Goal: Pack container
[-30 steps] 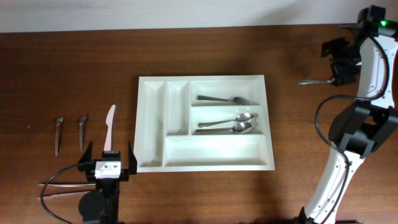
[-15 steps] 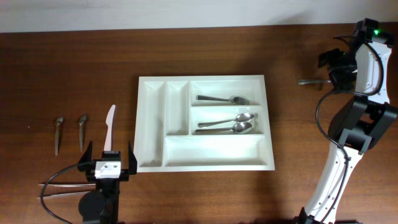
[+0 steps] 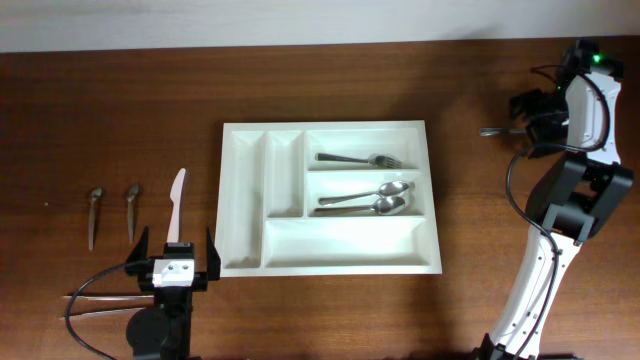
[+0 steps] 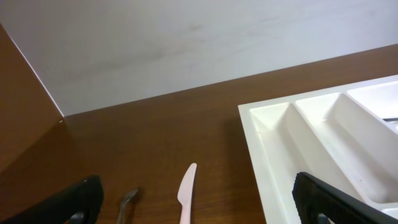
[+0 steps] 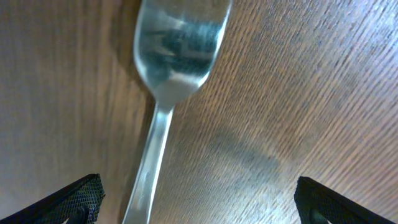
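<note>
The container (image 3: 229,200) is a white compartment tray at the table's centre. It holds a fork (image 3: 358,159) and two spoons (image 3: 365,188) in its right compartments. A metal utensil (image 3: 497,131) lies on the wood at the far right. My right gripper (image 3: 530,115) hovers over it, open. In the right wrist view the utensil's handle (image 5: 149,165) runs between the spread fingers of that gripper (image 5: 199,202), nearer the left one, untouched. My left gripper (image 3: 175,250) rests open at the front left, in front of a white plastic knife (image 3: 177,205). The left wrist view shows this gripper (image 4: 199,205), the knife (image 4: 185,199) and the container's corner (image 4: 256,134).
Two small metal spoons (image 3: 94,215) (image 3: 132,210) lie left of the knife; one of them (image 4: 126,202) shows in the left wrist view. Thin pale sticks (image 3: 100,297) lie at the front left beside the left arm's base. The right arm's links (image 3: 560,210) stand along the right edge.
The right gripper has moved down toward the utensil at the far right. The left arm and everything in the tray are unchanged.
</note>
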